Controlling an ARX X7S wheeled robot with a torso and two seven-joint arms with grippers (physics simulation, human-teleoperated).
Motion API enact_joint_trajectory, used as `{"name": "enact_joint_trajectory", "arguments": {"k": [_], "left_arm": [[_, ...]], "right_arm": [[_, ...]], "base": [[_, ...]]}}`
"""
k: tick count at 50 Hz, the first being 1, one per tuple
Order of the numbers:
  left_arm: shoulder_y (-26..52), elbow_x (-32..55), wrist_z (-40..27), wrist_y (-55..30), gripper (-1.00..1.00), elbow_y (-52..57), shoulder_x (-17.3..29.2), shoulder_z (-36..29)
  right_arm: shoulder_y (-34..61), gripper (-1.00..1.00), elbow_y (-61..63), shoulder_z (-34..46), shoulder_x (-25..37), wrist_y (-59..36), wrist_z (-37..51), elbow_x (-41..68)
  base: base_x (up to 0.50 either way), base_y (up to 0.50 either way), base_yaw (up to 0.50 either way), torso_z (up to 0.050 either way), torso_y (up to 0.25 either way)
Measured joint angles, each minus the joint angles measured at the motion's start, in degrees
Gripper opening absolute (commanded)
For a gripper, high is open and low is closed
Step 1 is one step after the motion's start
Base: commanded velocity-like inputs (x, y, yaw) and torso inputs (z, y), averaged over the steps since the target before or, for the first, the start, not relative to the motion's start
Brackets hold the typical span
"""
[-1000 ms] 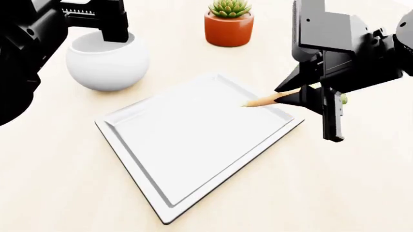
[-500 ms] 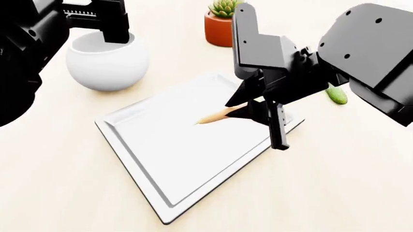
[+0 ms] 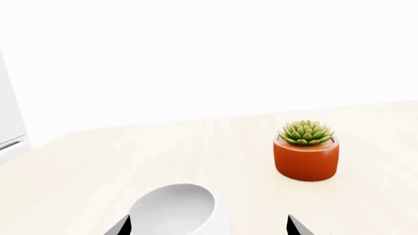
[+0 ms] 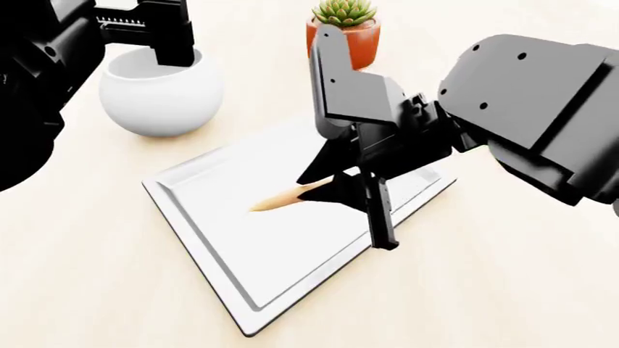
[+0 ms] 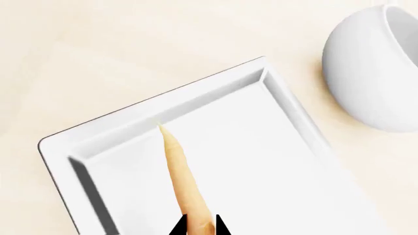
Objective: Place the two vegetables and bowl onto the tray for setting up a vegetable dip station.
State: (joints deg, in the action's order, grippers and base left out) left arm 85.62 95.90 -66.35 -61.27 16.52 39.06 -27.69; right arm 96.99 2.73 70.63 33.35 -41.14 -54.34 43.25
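The tray [image 4: 251, 239] is lying on the desk [image 4: 483, 290], the bowl [image 4: 159, 94] just behind its left corner. The right end effector [image 4: 341, 190] is pinching the carrot [image 4: 283, 199] by its thick end above the tray's middle; lowering before release is advisable. The left end effector [image 4: 164, 40] is hanging spread over the bowl's rim, gripping nothing.

My right arm reaches across in the head view, its right gripper [image 4: 334, 190] angled downward, jaws clamped on the thick end of the carrot [image 4: 280, 199]. My left arm sits raised at the far left, left gripper [image 4: 159, 40] with jaws spread apart.
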Motion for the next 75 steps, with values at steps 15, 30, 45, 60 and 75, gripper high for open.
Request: {"name": "enact_joint_trajectory", "arguments": {"k": [15,30,45,60,75], "left_arm": [[0.1,-0.1,0.2,0.2,1.0,-0.1,0.1,-0.2],[0.3,0.1,0.1,0.4,1.0,-0.1,0.3,-0.3],[0.5,0.4,0.0,0.6,1.0,-0.1,0.5,-0.4],[0.7,0.6,0.0,0.8,1.0,0.0,0.6,-0.6],[0.8,0.6,0.0,1.0,1.0,0.0,0.7,-0.8]], "right_arm": [[-0.9,-1.0,3.2,0.3,0.3,-0.1,-0.4,1.4],[-1.1,-1.0,5.0,1.4,0.7,0.2,-1.6,1.1],[-1.9,-1.0,5.3,2.7,0.4,0.8,-1.9,0.3],[-2.9,-1.0,5.6,4.2,-0.2,1.2,-2.1,-0.6],[-3.6,-1.0,5.4,5.5,-0.3,1.6,-2.1,-1.7]], "base": [[0.0,0.0,0.0,0.0,0.0],[0.0,0.0,0.0,0.0,0.0],[0.0,0.0,0.0,0.0,0.0],[0.0,0.0,0.0,0.0,0.0],[0.0,0.0,0.0,0.0,0.0]]}}
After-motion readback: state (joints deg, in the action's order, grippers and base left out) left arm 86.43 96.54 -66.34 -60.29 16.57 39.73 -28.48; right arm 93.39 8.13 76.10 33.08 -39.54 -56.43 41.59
